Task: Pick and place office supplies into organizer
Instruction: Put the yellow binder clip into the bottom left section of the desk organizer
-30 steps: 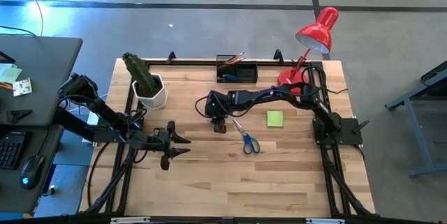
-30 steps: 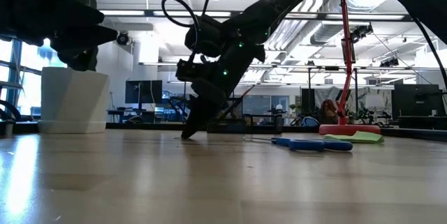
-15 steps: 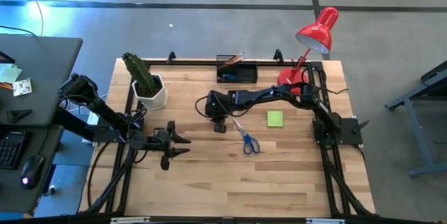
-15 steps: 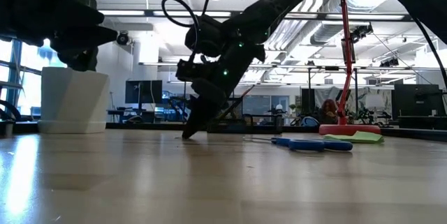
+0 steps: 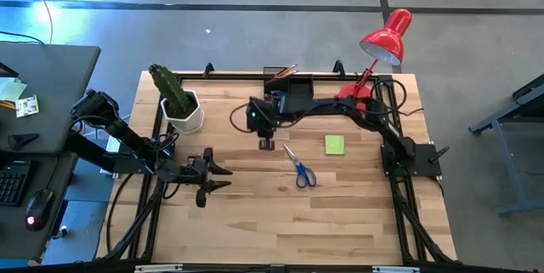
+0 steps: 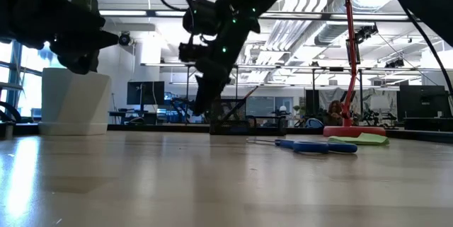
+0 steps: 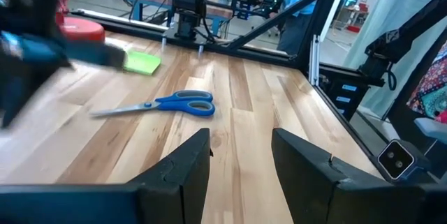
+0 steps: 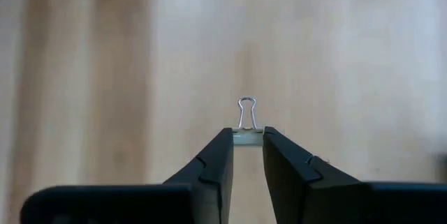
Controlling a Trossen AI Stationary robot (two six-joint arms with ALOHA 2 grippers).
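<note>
Above the table's back half: the right gripper hung clear of the wood, between the cactus pot and the scissors, just in front of the organizer.
Grip: its fingers were pinched on a small binder clip, wire loop poking out past the tips.
Doing it well: I judged the hold shallow, at the very fingertips, so a slow, level carry to the organizer seemed wise, with release only once low inside a compartment.
Organizer: it sat at the back edge, partly under the right arm; pencils already stood in it, so the free side looked the better target.
Open room: bare wood lay between gripper and organizer; the red lamp stood well to the side.
Left gripper: waiting near the front left, fingers apart, empty.
Still out: scissors and green sticky pad lay on the table.
</note>
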